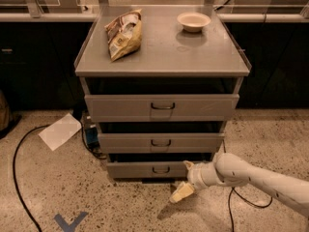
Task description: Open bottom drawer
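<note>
So the bottom drawer (130, 170) is seen lowest in the stack, right down by the floor, with its little dark handle (161, 169) at the centre of the front. The gripper (179, 181) is found at the drawer's right end, low and just right of the handle. Its fingers (181, 192) are spread apart and nothing is held between them. The upper one is right up against the drawer front's right edge, though actual contact can't be made out. The lower one is angled down-left over the floor, below the drawer's bottom edge. The handle isn't gripped.

The white arm (251, 175) is stretched in from the right, low over the speckled floor. Above, the middle drawer (125, 142) and top drawer (120, 107) are stacked, each with a dark gap over it. On the bench (164, 57) a chip bag (124, 33) and a small bowl (193, 21) are parked, well apart. A sheet of paper (60, 131), a black cable (17, 178) and a blue tape mark (70, 221) are left on the floor.

The drawer's right end is covered by the gripper, and its inside is hidden.
</note>
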Action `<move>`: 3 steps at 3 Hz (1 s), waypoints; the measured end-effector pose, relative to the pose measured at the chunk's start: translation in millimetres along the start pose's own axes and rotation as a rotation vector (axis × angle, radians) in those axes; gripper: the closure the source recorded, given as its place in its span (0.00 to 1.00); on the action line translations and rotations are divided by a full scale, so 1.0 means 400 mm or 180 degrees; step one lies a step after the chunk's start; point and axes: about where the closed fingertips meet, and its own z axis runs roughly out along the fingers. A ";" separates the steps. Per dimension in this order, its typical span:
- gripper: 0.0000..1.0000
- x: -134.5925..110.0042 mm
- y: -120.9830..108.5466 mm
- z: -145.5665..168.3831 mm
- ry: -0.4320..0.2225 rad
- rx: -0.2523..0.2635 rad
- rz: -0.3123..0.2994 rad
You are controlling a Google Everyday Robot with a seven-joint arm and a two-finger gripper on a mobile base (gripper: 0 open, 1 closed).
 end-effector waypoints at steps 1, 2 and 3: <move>0.00 0.004 -0.018 0.077 -0.0045 0.0054 -0.0069; 0.00 -0.021 -0.079 0.328 -0.0252 -0.0019 -0.0252; 0.00 -0.021 -0.079 0.329 -0.0252 -0.0019 -0.0252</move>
